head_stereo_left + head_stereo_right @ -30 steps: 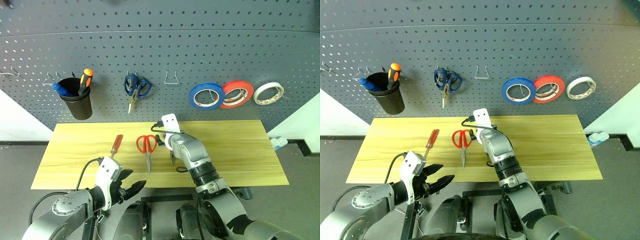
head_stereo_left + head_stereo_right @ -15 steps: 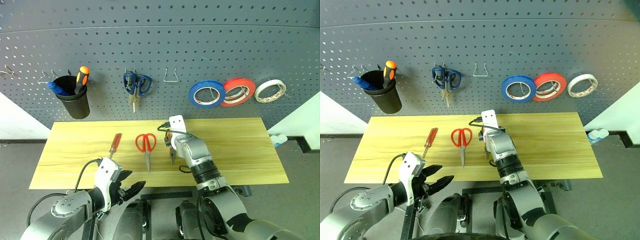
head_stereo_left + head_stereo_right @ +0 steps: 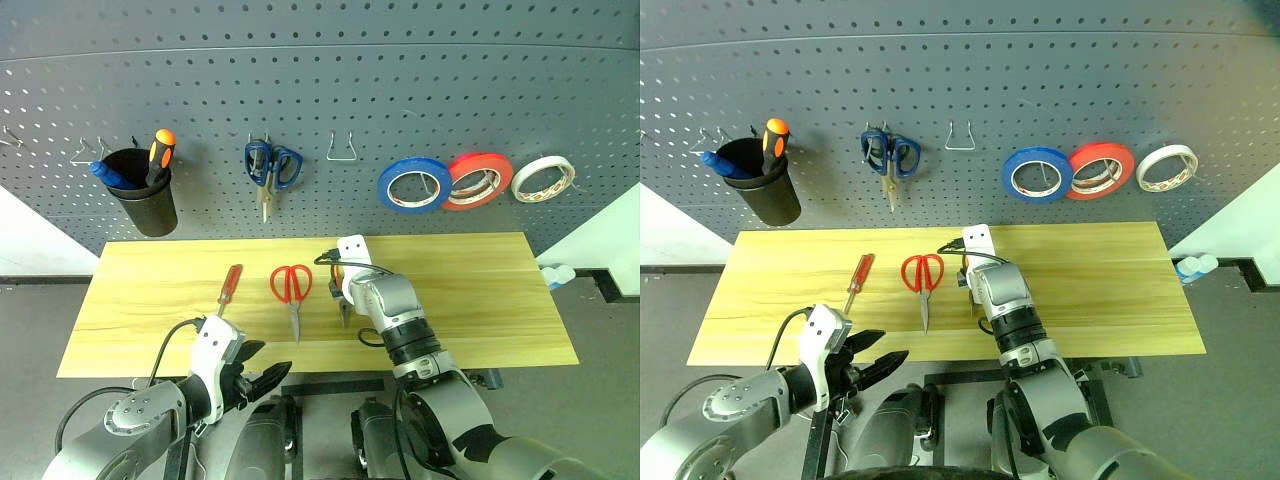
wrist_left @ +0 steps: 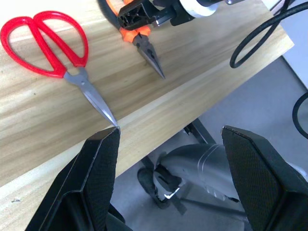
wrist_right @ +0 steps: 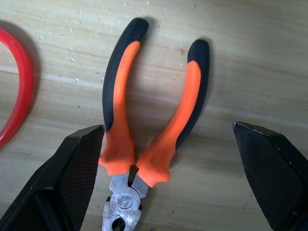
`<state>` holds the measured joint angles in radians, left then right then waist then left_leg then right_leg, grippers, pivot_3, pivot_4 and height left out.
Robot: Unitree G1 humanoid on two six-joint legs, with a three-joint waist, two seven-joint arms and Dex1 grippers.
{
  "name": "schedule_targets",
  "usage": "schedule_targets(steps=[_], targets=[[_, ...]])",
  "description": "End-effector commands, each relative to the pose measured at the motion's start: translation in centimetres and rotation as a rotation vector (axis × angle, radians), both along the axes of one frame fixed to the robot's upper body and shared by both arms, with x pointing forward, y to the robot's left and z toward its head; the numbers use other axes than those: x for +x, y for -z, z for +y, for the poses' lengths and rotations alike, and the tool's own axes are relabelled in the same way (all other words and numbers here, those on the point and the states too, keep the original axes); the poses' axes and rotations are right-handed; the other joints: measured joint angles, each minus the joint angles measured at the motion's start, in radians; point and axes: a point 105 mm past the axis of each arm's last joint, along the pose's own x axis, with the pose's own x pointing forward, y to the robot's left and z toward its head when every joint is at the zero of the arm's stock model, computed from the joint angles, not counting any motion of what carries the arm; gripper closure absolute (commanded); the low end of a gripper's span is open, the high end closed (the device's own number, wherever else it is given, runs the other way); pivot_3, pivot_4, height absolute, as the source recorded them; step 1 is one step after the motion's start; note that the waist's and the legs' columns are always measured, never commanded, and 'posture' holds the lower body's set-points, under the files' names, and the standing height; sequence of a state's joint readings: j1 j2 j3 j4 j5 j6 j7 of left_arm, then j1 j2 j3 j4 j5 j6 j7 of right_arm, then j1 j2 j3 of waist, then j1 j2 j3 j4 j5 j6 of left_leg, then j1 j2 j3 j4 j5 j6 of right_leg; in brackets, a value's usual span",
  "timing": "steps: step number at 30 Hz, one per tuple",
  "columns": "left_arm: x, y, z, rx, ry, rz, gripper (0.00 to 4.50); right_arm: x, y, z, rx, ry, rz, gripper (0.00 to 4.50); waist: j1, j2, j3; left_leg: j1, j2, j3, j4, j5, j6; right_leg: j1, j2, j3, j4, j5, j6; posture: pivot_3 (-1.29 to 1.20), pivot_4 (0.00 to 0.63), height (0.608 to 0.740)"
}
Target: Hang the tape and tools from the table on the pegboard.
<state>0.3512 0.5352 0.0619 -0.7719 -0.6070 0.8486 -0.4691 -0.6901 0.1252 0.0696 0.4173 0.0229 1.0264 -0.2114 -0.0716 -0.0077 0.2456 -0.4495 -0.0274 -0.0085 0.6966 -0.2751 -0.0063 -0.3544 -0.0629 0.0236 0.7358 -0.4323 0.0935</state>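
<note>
Hovering w/ fingers spread wide, right end effector (image 5: 166, 192) straddled the pliers (image 5: 149, 120), handles running straight ahead toward counter's (image 3: 480, 290) far edge; left end effector (image 4: 178, 178) released, farther off.

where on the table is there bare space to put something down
The table is bare from the right gripper over the pliers out to its right end, and from the red screwdriver to its left end. The middle is crowded: screwdriver, red scissors, pliers side by side.
</note>
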Motion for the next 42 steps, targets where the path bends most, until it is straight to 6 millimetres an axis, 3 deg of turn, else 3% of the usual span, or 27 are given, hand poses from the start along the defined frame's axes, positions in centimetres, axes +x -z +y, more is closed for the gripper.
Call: schedule_targets(steps=[1, 16, 19, 23, 25, 36, 42], targets=[[-0.7, -0.8, -0.6, -0.02, 0.012, -0.021, 0.99, -0.2, -1.6, 4.1, 0.072, -0.072, -0.029, 0.02, 0.0, -0.002, 0.005, -0.001, 0.0, 0.0, 0.0, 0.0, 0.0, 0.0, 0.0, 0.0, 0.0, 0.0, 0.0, -0.01, 0.286, 0.68], [-1.6, -0.9, -0.8, -0.029, -0.012, -0.005, 0.99, -0.2, -1.8, 4.5, 0.064, -0.088, -0.026, 0.02, -0.001, -0.003, 0.029, -0.005, 0.0, 0.0, 0.0, 0.0, 0.0, -0.004, 0.0, 0.0, 0.0, 0.0, 0.0, -0.02, 0.304, 0.68], [-1.6, -0.8, -0.7, -0.029, -0.018, -0.006, 0.99, -0.2, -1.9, 4.5, 0.065, -0.091, -0.024, 0.57, 0.0, -0.003, 0.029, -0.005, 0.0, 0.0, 0.0, 0.0, 0.0, -0.004, 0.0, 0.0, 0.0, 0.0, 0.0, -0.02, 0.303, 0.68], [-1.5, -0.9, -0.7, -0.032, -0.024, -0.009, 0.99, -0.1, -2.0, 4.5, 0.06, -0.092, -0.028, 1.95, 0.0, -0.003, 0.029, -0.005, 0.0, 0.0, 0.0, 0.0, 0.0, -0.004, 0.0, 0.0, 0.0, 0.0, 0.0, -0.02, 0.299, 0.68], [-1.5, -0.9, -0.7, -0.033, -0.027, -0.01, 0.99, 0.0, -2.0, 4.4, 0.059, -0.092, -0.029, 2.44, 0.0, -0.003, 0.029, -0.005, 0.0, 0.0, 0.0, 0.0, 0.0, -0.004, 0.0, 0.0, 0.0, 0.0, 0.0, -0.02, 0.299, 0.68], [-0.7, -0.8, -0.7, -0.037, -0.026, -0.022, 0.99, 0.2, -2.5, 4.5, 0.059, -0.131, -0.059, 2.44, 0.0, -0.003, 0.029, -0.01, 0.0, 0.0, 0.0, 0.0, -0.001, -0.008, 0.0, 0.0, 0.0, 0.0, 0.0, -0.02, 0.266, 0.68], [1.2, -0.9, -0.5, -0.026, -0.01, -0.067, 0.99, 0.0, -4.2, 4.6, 0.142, -0.209, -0.123, 2.44, 0.002, -0.005, 0.027, -0.015, 0.0, 0.0, 0.0, 0.004, -0.006, -0.012, 0.0, -0.001, 0.004, 0.0, 0.0, -0.02, 0.21, 0.68]])
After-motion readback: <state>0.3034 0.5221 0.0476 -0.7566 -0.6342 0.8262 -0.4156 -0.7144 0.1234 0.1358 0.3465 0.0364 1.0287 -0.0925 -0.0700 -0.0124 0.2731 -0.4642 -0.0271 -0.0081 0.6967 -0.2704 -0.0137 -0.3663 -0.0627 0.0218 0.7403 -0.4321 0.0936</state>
